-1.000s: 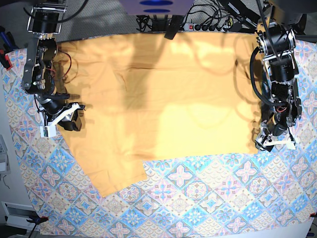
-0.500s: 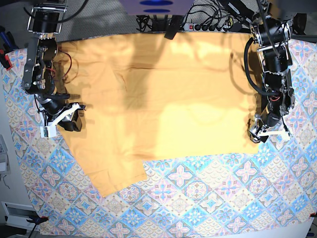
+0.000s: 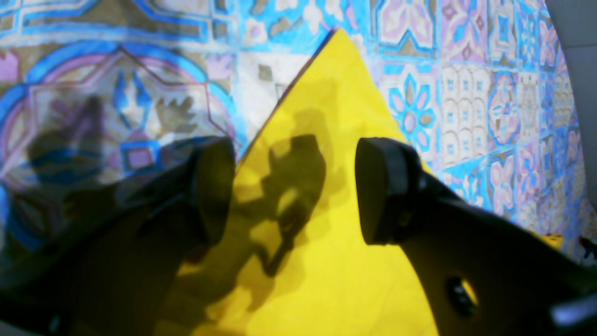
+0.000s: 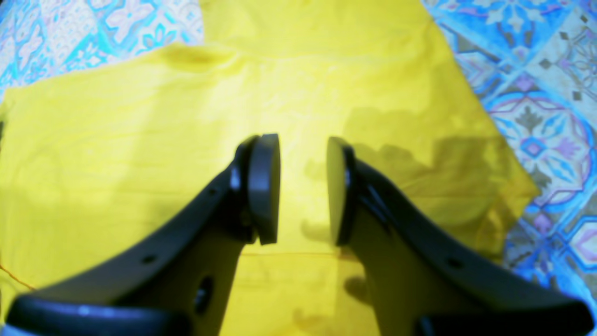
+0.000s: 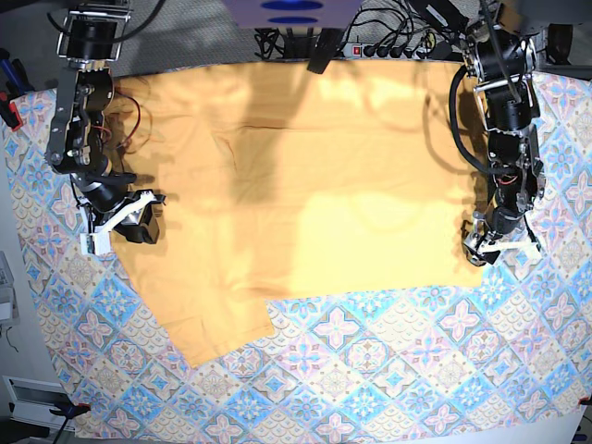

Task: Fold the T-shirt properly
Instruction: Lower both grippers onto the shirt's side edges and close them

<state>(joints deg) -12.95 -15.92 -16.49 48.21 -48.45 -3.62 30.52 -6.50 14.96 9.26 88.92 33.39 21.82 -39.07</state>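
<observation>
With the T-shirt [image 5: 296,194] spread flat across the far half of the tabletop [image 5: 388,379], I hold my left tool [image 3: 294,186] spread wide over its near corner and my right tool [image 4: 303,186] parted, probably empty, so next I must pinch cloth.

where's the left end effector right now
In the base view the left end effector sits at the right edge of the T-shirt, near its lower right corner; its wrist view shows it open over that corner, with the tablecloth beyond.
</observation>
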